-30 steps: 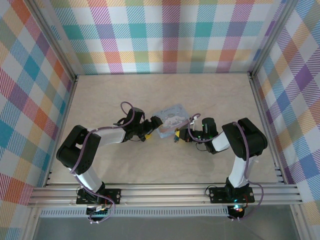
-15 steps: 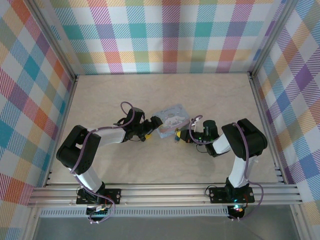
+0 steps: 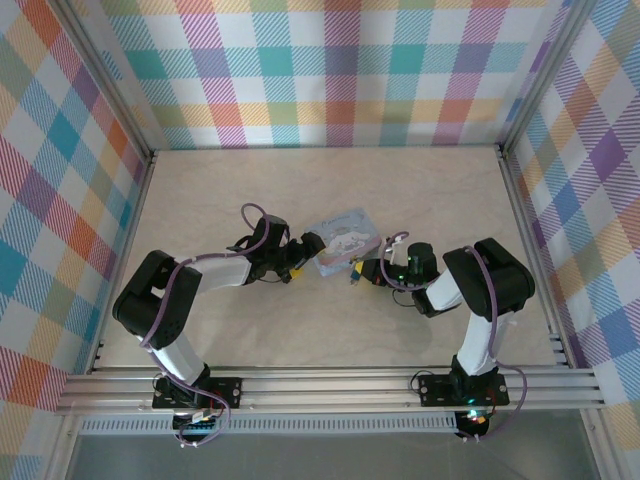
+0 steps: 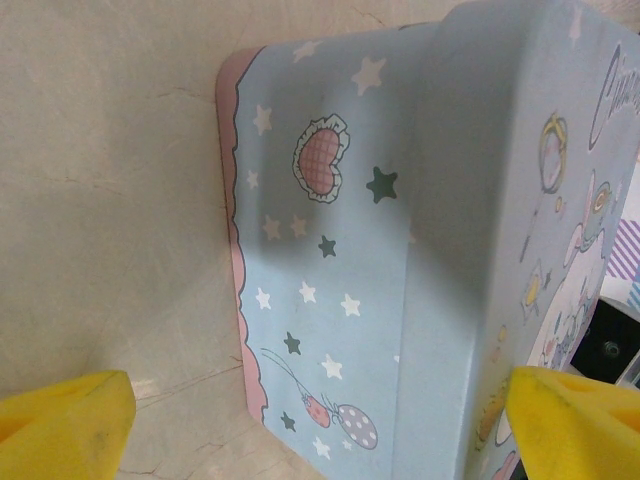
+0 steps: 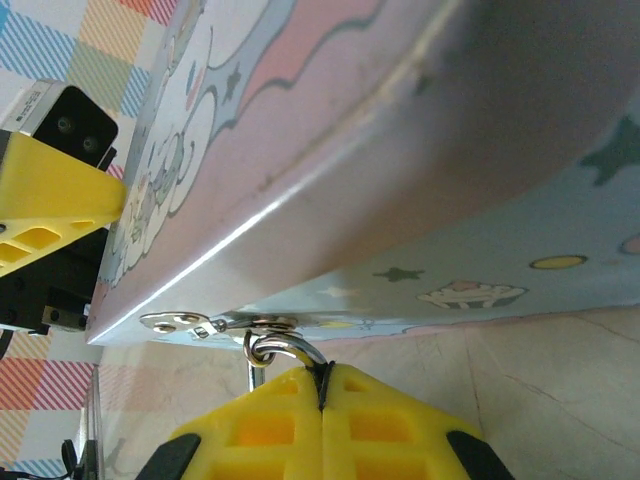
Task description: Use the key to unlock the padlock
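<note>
Padlock position: the padlock [image 5: 283, 347] hangs by its silvery shackle [image 5: 268, 350] from the hasp [image 5: 200, 323] on a side wall of the tin [image 3: 345, 238]. In the top view this is the tin's 6 o'clock side, near the middle of the desk [image 3: 300, 190].
Padlock axis: in the right wrist view the long axis runs 12 to 6 o'clock. The shackle points to 12, toward the tin. The body is hidden behind the fingertips.
Tin axis: in the top view, roughly 8 to 2 o'clock.
Right gripper [image 5: 320, 388]: fingers pressed together, with the tips touching the shackle's lower end. Whether the padlock body is pinched between them cannot be told.
Left gripper [image 4: 318, 420]: fingers spread wide, straddling the tin's 9 o'clock end. The finger [image 4: 60, 425] at 7 o'clock in the left wrist view stands apart from the tin, with bare desk between. Contact at the other finger cannot be told.
</note>
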Tool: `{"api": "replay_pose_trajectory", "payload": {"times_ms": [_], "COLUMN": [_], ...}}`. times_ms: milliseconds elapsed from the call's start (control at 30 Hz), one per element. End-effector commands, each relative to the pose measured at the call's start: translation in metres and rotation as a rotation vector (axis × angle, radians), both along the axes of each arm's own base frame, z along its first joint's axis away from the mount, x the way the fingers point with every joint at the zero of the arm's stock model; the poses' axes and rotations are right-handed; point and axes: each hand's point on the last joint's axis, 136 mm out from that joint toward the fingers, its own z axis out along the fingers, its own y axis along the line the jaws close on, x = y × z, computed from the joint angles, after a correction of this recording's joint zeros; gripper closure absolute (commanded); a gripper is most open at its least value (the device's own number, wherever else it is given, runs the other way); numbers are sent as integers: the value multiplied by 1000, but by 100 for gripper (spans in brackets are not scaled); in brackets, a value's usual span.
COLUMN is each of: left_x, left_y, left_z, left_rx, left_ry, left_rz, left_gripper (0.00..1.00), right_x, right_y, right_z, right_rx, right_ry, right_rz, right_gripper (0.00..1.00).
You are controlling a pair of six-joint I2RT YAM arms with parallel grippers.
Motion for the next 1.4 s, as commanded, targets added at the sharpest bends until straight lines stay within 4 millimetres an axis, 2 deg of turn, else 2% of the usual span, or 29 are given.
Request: {"api": "replay_pose_trajectory", "payload": {"times_ms": [0, 800, 1367], "left_x": [-28, -28, -29], "left_y": [10, 10, 12], "left_z": [-29, -27, -23], "left_rx": [90, 81, 87], "left_ry": [108, 96, 82], "left_rz": [-22, -27, -28], "left_gripper": [6, 4, 0], "right_x": [8, 23, 29], "right_y": [-1, -13, -30], "right_z": [24, 37, 24], "right_rx": [57, 169, 129], "right_ry": [-63, -40, -15], "right_rz": [-37, -179, -243], "right_gripper": [100, 100, 100]}}
